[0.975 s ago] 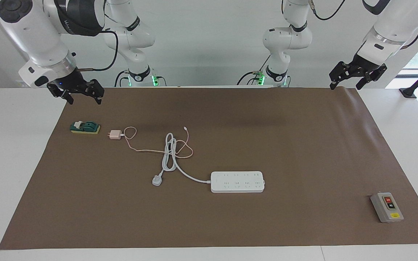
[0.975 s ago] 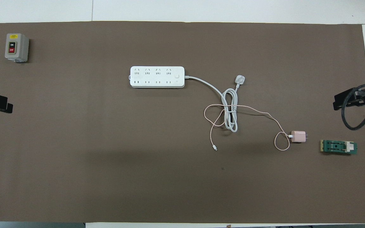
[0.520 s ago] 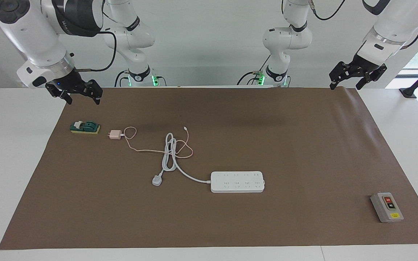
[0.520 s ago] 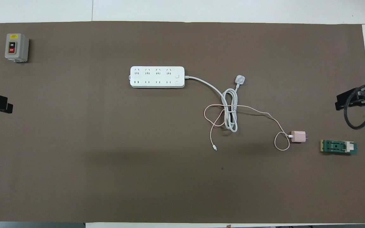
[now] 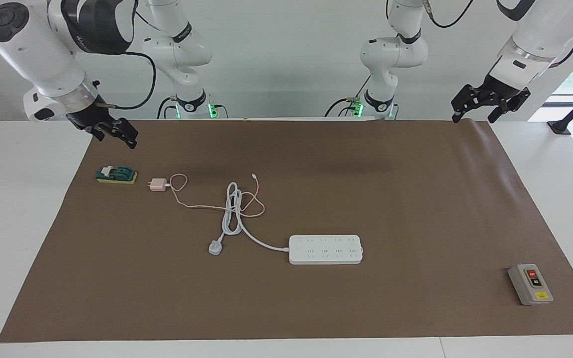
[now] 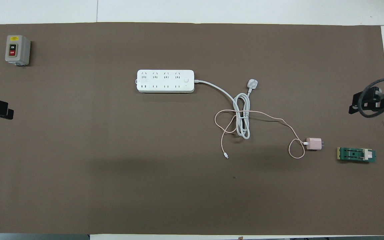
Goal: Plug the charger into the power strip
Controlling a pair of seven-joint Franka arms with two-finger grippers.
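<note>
Two grippers hang over the mat's left and right sides, about halfway along. The right gripper [image 5: 115, 132], fingers parted, is up at eleven o'clock from the charger [image 5: 156, 185]; the waiting left gripper [image 5: 482, 106] is spread too. The power strip [image 5: 326, 249] lies mid-mat, at four o'clock from the charger, unplugged.
</note>
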